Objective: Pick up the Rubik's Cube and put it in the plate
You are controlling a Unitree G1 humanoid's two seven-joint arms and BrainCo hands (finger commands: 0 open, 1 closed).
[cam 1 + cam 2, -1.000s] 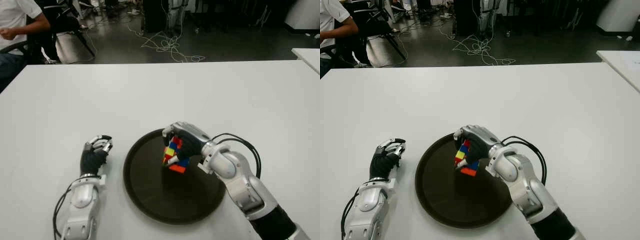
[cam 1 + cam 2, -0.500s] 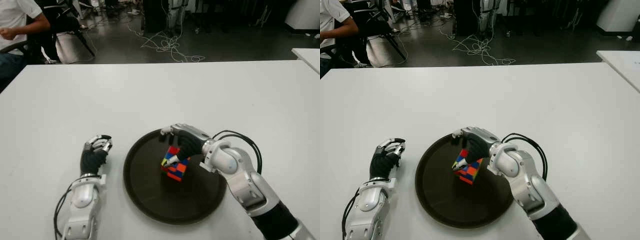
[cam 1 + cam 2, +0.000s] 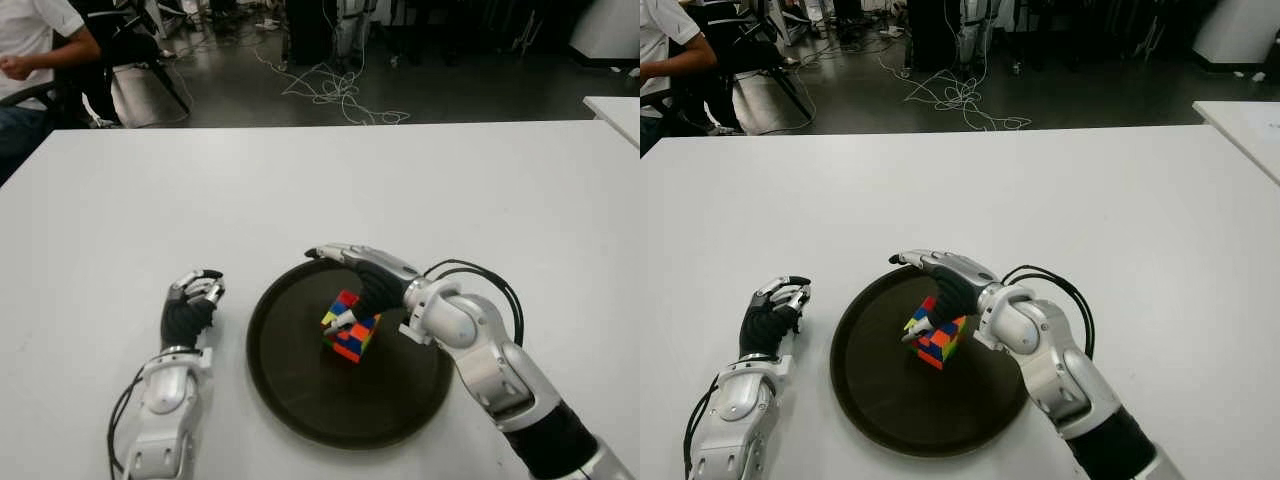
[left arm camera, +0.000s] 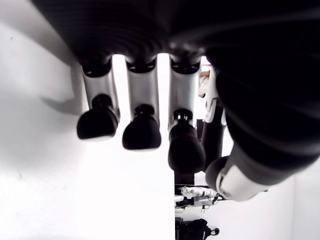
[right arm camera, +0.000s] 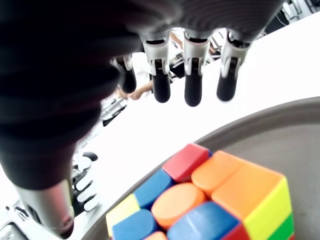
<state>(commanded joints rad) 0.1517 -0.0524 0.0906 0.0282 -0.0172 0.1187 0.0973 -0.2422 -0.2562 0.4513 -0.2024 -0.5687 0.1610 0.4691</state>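
Note:
The Rubik's Cube [image 3: 350,327] sits flat inside the dark round plate [image 3: 300,395] on the white table [image 3: 420,180]. My right hand [image 3: 338,286] hovers over the cube from the right, its fingers [image 5: 192,82] stretched out past it and holding nothing. The thumb [image 3: 340,320] shows close against the cube's left face; I cannot tell whether it touches. In the right wrist view the cube [image 5: 210,200] lies below the straightened fingers. My left hand [image 3: 193,300] shows just left of the plate, fingers curled, with nothing in it.
A seated person [image 3: 30,45] is at the far left beyond the table. Cables [image 3: 335,90] lie on the dark floor behind it. The corner of another white table [image 3: 615,108] shows at the far right.
My right hand has let go of the cube: the fingers uncurled and stretched out, and the cube dropped from the grasp onto the plate. The left hand has not moved.

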